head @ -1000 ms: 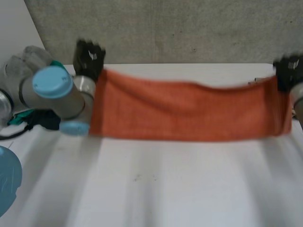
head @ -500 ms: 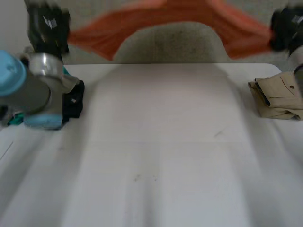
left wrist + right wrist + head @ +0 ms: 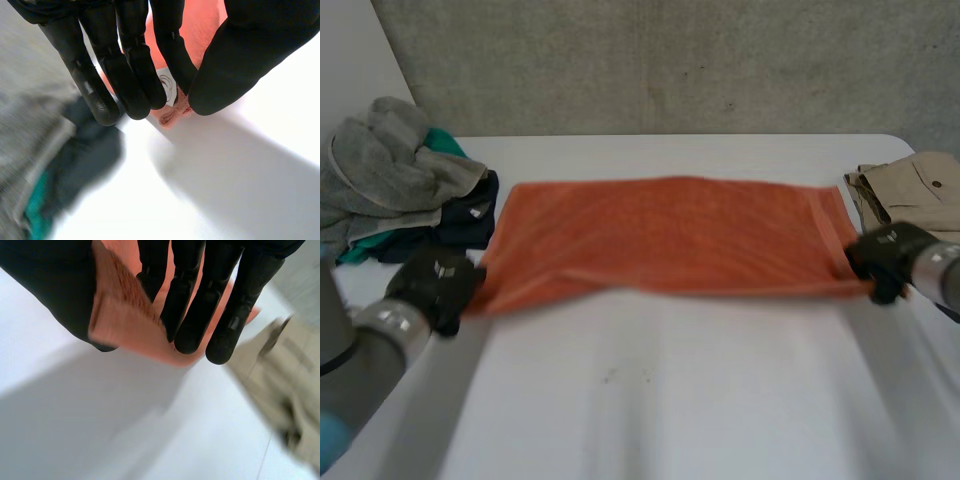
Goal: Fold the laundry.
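both hands are pinching the orange towel [image 3: 660,235], which i see spread wide across the desk [image 3: 670,400]. left hand [image 3: 435,285] grips the near left corner between thumb and fingers; right hand [image 3: 882,258] grips the near right corner likewise. a heap of clothes [image 3: 390,180] lies beyond the left hand, a folded beige garment [image 3: 920,185] just beyond the right.

Arms spread wide. Left hand [image 3: 433,287] at near left and right hand [image 3: 885,260] at right, both low, each pinching a corner of the orange towel [image 3: 660,235] between straight fingers and thumb.
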